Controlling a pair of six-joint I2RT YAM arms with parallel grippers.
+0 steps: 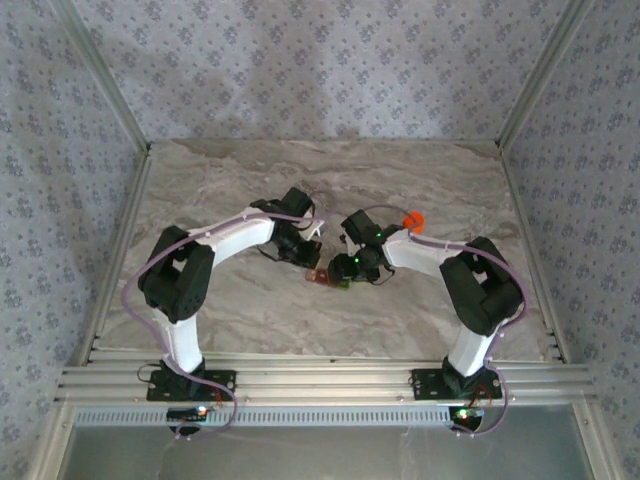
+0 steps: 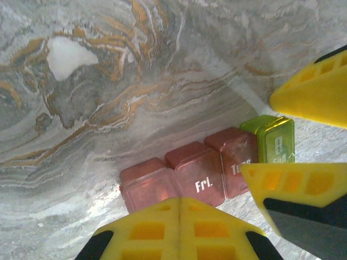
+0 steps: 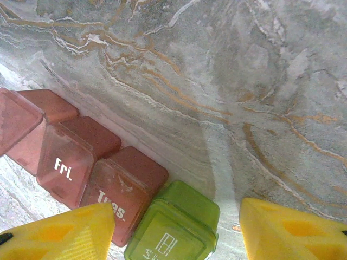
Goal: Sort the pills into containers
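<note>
Left gripper point(image 2: 180, 205), fingers pressed together, hung beside the containers point(image 2: 198, 173); from the right wrist I saw the right gripper point(image 3: 176, 208) half-spread, straddling their green end point(image 3: 181, 225).

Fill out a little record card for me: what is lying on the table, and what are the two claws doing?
surface: marbled table
item: pill box, a flat strip of red-brown compartments, labels "Fri." and "Tues." readable
odd part: green end of the strip
left gripper: shut, fingers pressed together, close over the red-brown compartments
right gripper: open, one finger on each side of the green end
</note>
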